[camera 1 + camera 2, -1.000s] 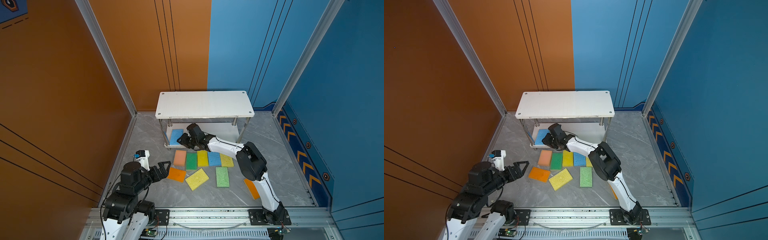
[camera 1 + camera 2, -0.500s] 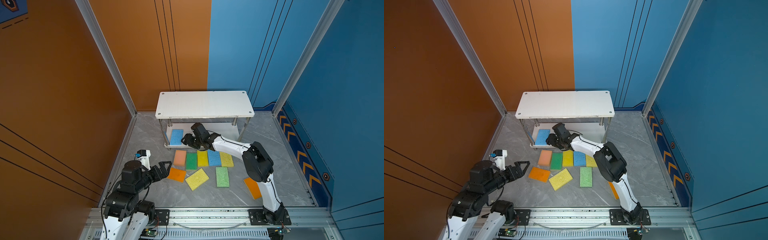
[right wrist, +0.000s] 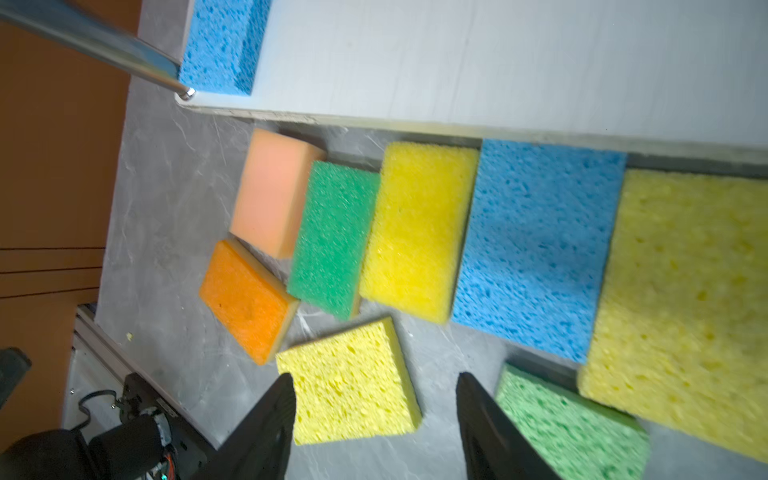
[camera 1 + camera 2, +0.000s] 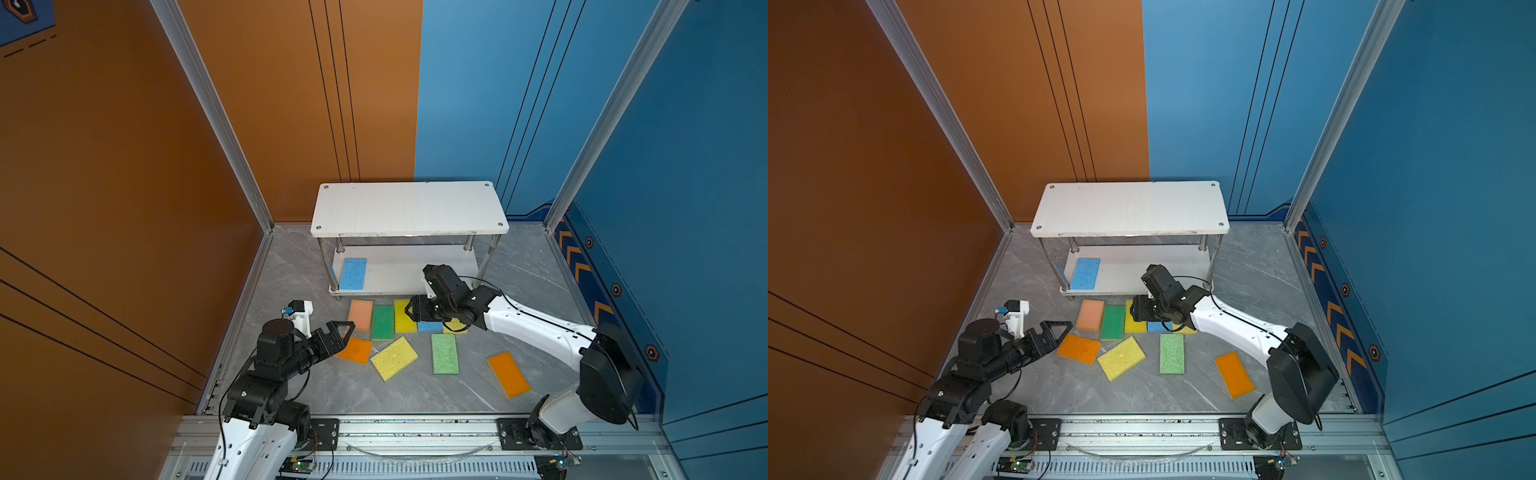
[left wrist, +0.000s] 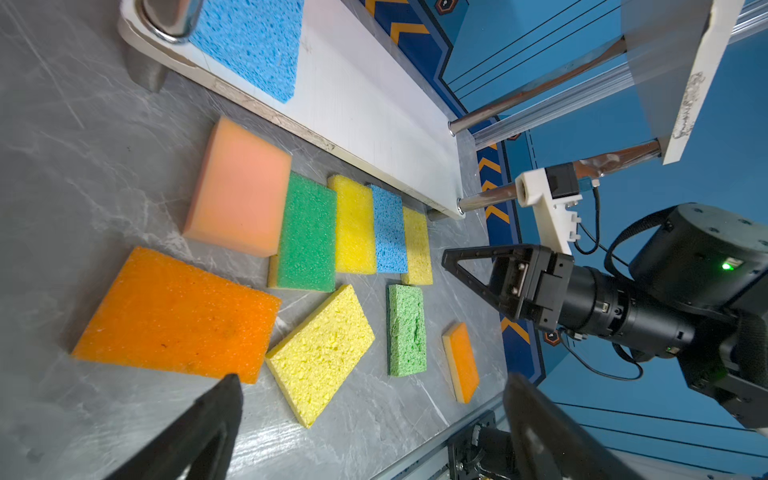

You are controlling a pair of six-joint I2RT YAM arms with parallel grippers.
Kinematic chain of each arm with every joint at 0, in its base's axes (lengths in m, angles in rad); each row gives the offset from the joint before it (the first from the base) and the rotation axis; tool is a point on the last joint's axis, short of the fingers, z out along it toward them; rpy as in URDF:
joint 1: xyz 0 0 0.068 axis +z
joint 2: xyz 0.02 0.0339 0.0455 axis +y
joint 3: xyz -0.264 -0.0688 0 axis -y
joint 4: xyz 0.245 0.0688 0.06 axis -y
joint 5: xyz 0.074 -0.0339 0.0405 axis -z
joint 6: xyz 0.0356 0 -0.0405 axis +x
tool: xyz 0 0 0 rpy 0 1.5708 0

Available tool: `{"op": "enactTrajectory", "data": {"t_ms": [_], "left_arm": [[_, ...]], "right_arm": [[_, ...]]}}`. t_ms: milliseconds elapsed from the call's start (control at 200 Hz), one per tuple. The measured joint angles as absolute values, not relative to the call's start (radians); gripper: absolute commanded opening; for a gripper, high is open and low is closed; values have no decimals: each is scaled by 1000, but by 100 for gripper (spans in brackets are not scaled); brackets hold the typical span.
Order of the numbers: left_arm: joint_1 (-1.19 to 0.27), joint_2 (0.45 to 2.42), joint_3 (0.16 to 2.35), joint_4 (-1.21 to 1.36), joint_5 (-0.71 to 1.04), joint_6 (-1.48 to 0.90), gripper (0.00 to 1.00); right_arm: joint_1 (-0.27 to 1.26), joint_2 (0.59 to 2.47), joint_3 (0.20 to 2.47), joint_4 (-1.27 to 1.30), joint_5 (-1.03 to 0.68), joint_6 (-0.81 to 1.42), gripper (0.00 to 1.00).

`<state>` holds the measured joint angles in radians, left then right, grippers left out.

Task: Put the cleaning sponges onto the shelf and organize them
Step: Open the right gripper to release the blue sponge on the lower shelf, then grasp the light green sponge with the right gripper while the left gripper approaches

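Note:
The shelf (image 4: 409, 208) (image 4: 1129, 208) stands at the back, and one blue sponge (image 4: 353, 273) (image 5: 253, 41) (image 3: 220, 45) lies at the left end of its lower board. A row of sponges lies on the floor before it: peach (image 4: 360, 314), dark green (image 4: 382, 322), yellow (image 4: 402, 318), blue (image 3: 536, 249) and pale yellow (image 3: 685, 299). My right gripper (image 4: 411, 311) (image 3: 375, 378) hovers open and empty over that row. Nearer lie orange (image 4: 355, 350), yellow (image 4: 394, 358), light green (image 4: 444, 353) and orange (image 4: 508, 375) sponges. Beside the left orange one my left gripper (image 4: 343, 328) (image 5: 372, 380) is wide open, holding nothing.
Orange wall panels close the left side and blue ones the right. A metal rail (image 4: 415, 428) runs along the front edge, carrying both arm bases. The shelf's metal posts (image 4: 484, 259) stand at its corners. The right arm's elbow (image 4: 606, 374) hangs over the front right floor.
My right gripper has drawn back from the blue sponge on the lower board, moving right and toward the front over the floor row, jaws wider. The left arm has barely moved.

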<state>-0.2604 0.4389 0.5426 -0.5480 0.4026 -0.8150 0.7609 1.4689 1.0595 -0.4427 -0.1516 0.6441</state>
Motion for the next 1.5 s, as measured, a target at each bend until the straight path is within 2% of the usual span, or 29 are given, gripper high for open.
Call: {"op": "enactTrajectory", "data": {"t_ms": [135,355,526,706,1036,1246,1497], "left_arm": [[-409,487,485,-448,341,-867,98],[-687,680,464,-286,191,-900,98],[-807,821,465,-180,111,-903,98],[-844,899,467,-116,78,-903,98],[-850,903,473,-88,52,-903,98],[-850,899,473,-86,51,-903,98],[-850,898,473,-86,48,-903,98]], "right_arm": [[750,1365,979,-517,-128,627,64],[720,1279,859,-576,-120,624,65],[704,1267,779,-583,-130,625,64],[674,1266,698,-553,-155,638,61],[674,1283,632,-467,-200,671,48],[674,1303,617,-433,-210,680,35],[673,1303,607,-424,-210,691,11]]}}
